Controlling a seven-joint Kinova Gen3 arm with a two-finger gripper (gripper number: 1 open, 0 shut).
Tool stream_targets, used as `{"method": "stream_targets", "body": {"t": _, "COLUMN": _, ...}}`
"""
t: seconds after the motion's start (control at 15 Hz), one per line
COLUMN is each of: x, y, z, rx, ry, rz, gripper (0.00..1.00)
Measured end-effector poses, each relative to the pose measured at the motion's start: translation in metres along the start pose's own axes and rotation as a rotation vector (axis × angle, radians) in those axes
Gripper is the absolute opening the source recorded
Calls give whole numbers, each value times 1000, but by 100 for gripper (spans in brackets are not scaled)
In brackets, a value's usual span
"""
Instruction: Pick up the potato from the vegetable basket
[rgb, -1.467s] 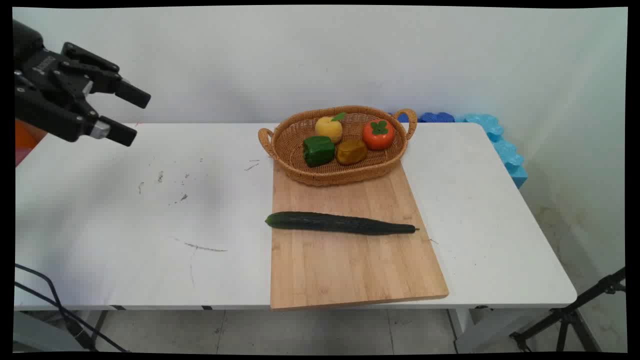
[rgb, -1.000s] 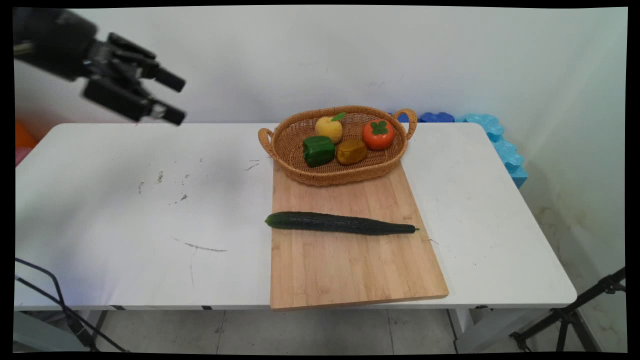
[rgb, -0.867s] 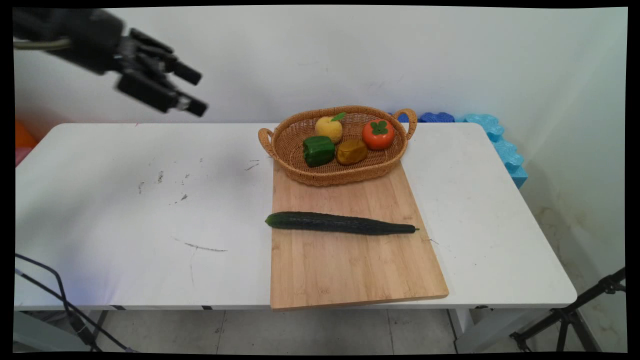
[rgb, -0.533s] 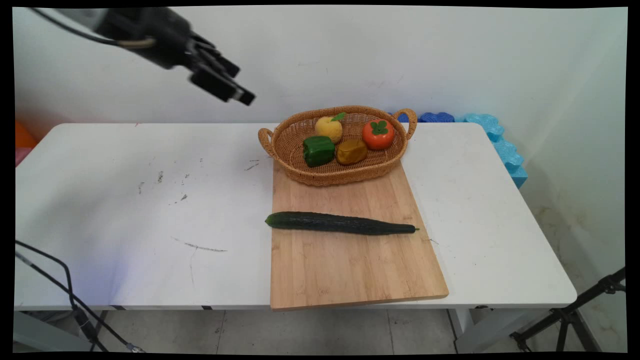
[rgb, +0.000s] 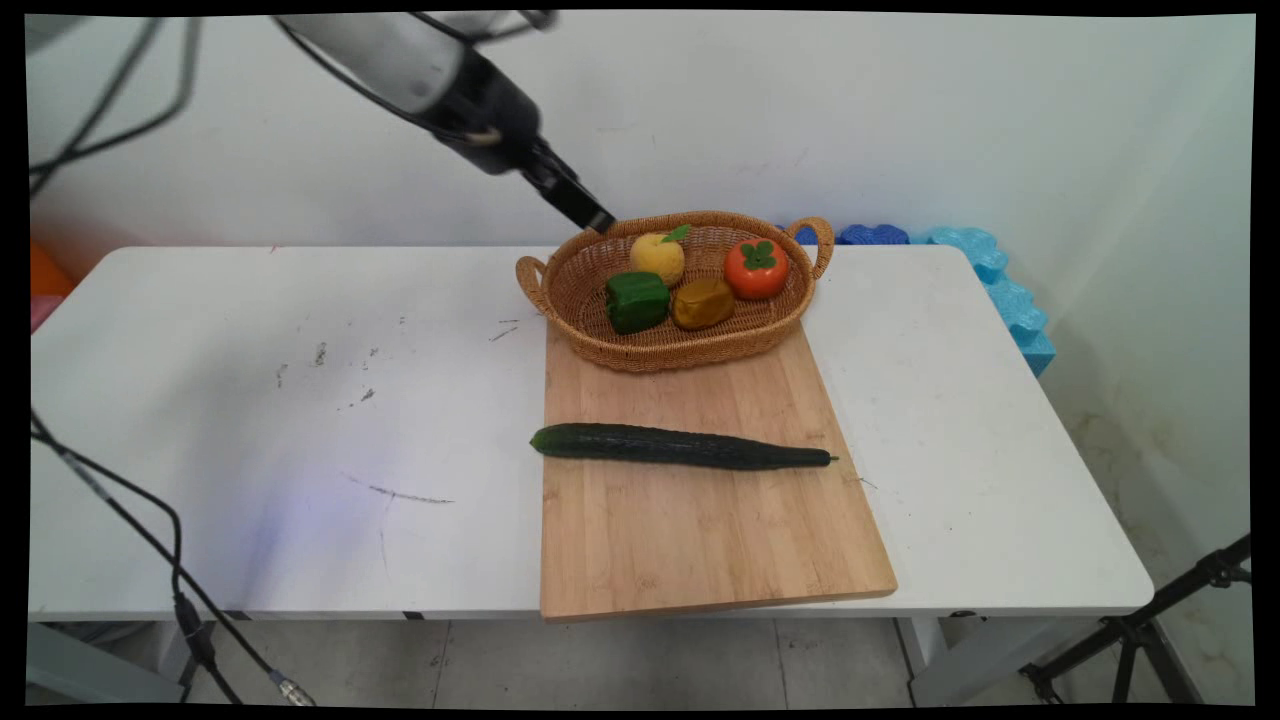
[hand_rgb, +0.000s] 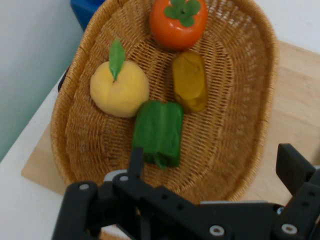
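Basket (rgb: 600, 345) (hand_rgb: 235, 100) of woven wicker stands at the 12 o'clock end of the wooden board (rgb: 700, 540) on the tabletop (rgb: 250, 400). I hang over its 10 o'clock rim, my fingers (rgb: 580, 205) (hand_rgb: 136, 162) spread wide and holding nothing. The green pepper (rgb: 637, 301) (hand_rgb: 159, 132) lies nearest below me, touching the brownish-yellow piece (rgb: 703, 304) (hand_rgb: 190, 80), with the yellow peach (rgb: 657, 258) (hand_rgb: 119, 89) just beside it and the orange persimmon (rgb: 757, 269) (hand_rgb: 177, 22) further off. A cucumber (rgb: 680, 447) lies across the board at 6 o'clock. I judge any descent needs care for the rim and these crowded neighbours.
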Motion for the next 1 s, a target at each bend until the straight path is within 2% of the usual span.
{"method": "stream_targets", "body": {"t": 0.27, "x": 21, "y": -2, "z": 68, "rx": 10, "ry": -51, "rz": -25, "gripper": 100}}
{"method": "stream_targets", "body": {"t": 0.6, "x": 40, "y": -4, "z": 143, "rx": 4, "ry": -89, "rz": -62, "gripper": 100}}
{"method": "stream_targets", "body": {"t": 1.0, "x": 47, "y": -2, "z": 207, "rx": -25, "ry": -123, "rz": -95, "gripper": 100}}
